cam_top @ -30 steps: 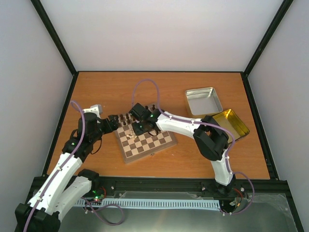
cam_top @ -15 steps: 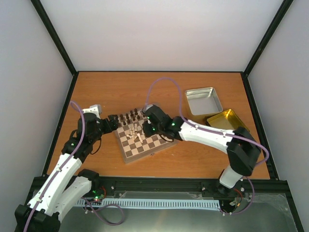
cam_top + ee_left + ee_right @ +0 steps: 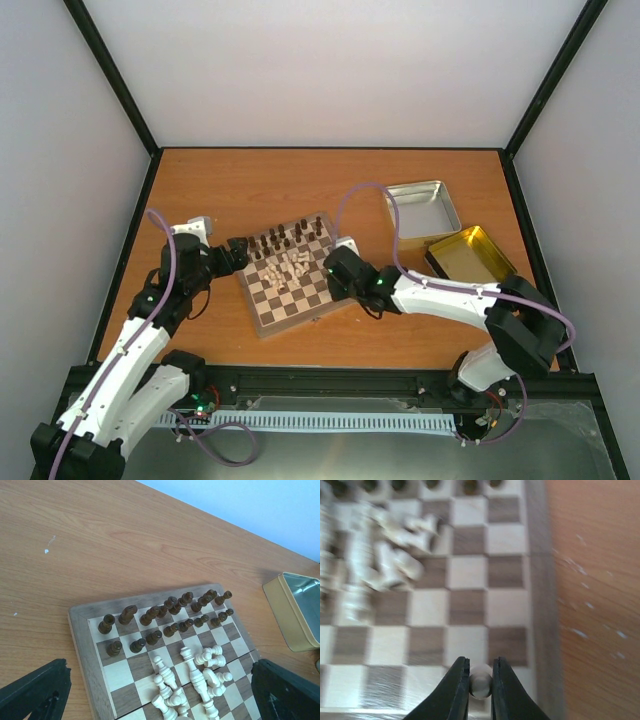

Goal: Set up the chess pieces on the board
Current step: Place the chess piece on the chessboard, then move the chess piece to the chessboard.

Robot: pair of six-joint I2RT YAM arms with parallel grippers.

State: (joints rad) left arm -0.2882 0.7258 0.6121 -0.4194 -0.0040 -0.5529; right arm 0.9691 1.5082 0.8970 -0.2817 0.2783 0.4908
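The board (image 3: 262, 322) lies at an angle in the middle of the table. Several cream chess pieces (image 3: 291, 266) lie toppled in a heap on its central squares, sharp in the left wrist view (image 3: 200, 672) and blurred in the right wrist view (image 3: 380, 565). My right gripper (image 3: 336, 273) hovers over the board's near right squares, shut on one small cream chess piece (image 3: 480, 681) by its round head. My left gripper (image 3: 240, 250) stands open at the board's left edge, its fingers (image 3: 37, 690) wide apart and holding nothing.
Dark brown chessmen (image 3: 165, 615) stand in two rows along the board's far side (image 3: 290, 237). A silver tin (image 3: 420, 208) and a gold tin (image 3: 472, 255) lie open at the back right. Bare wooden table surrounds the board.
My right arm has drawn back from the board's far middle toward its near right corner, carrying a cream piece. The left gripper has opened a little wider and stayed in place.
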